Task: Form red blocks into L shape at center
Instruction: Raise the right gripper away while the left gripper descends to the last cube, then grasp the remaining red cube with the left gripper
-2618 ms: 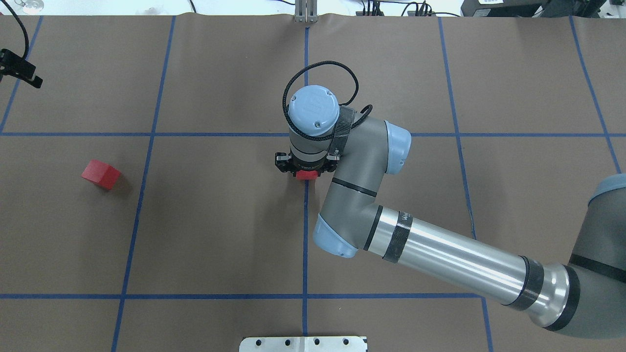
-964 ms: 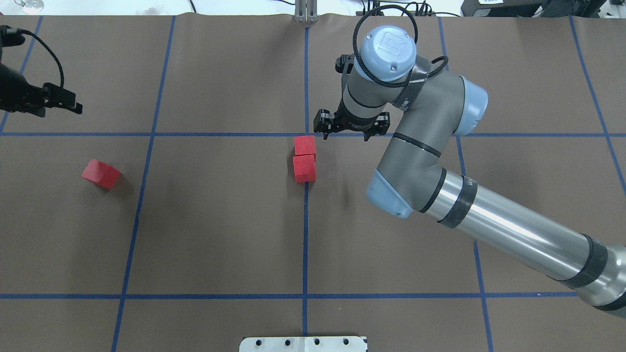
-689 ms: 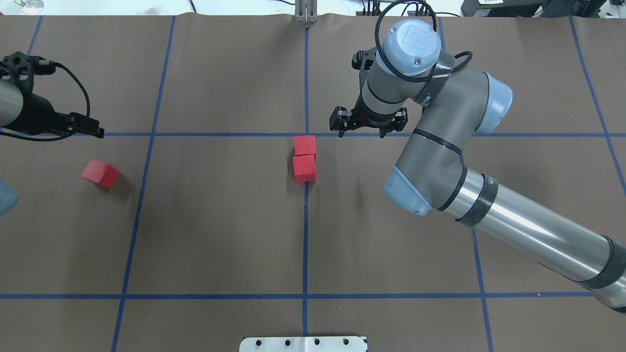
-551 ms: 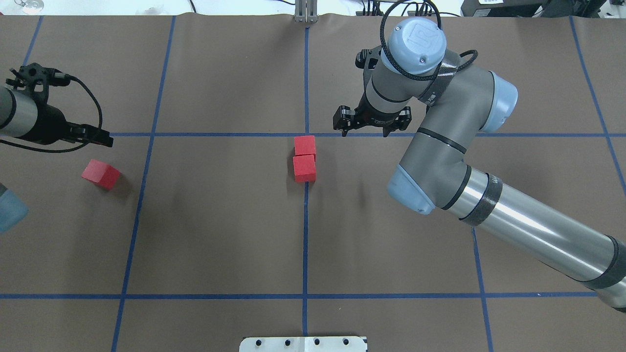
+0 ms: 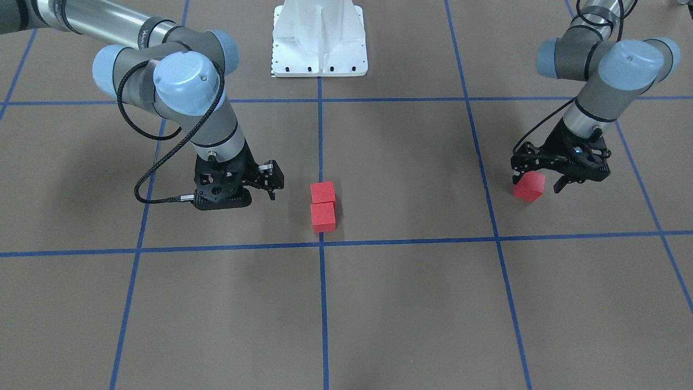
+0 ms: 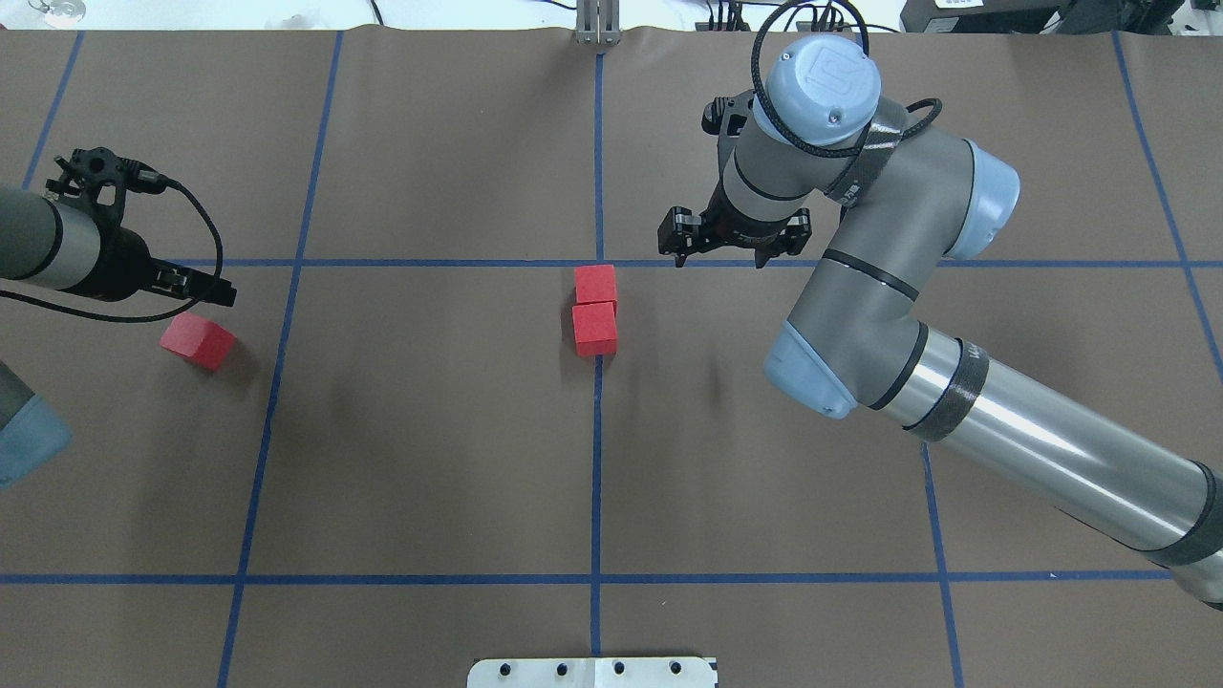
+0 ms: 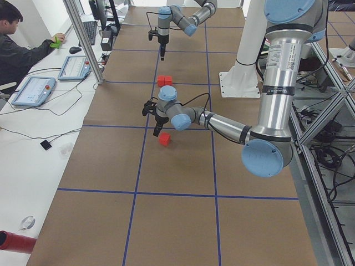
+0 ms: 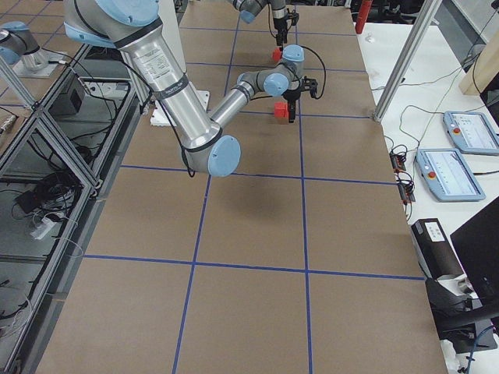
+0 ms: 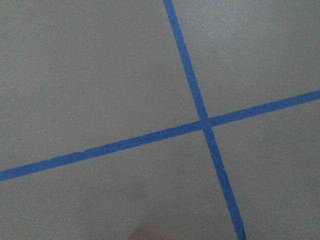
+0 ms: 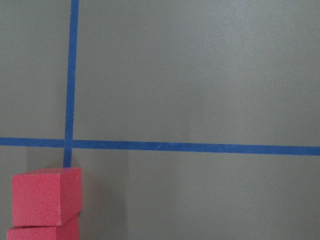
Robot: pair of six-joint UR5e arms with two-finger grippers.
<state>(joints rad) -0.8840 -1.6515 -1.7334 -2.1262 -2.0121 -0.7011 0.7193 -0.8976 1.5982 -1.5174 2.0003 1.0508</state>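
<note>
The brown table (image 6: 430,430) carries blue tape lines (image 6: 596,459); two touching red blocks (image 6: 594,328) sit just beside the center crossing (image 6: 598,263); a third red block (image 6: 197,340) lies well apart toward the robot's left.

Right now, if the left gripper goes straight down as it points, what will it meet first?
The left gripper would probably meet the lone red block just below it; depth is unclear.

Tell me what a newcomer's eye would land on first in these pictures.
Two red blocks sit touching in a short row on the blue line, just on the robot's side of the center crossing. The third red block lies alone far to the robot's left, with the open left end effector hanging close over it. The open right end effector hovers beside the pair.
</note>
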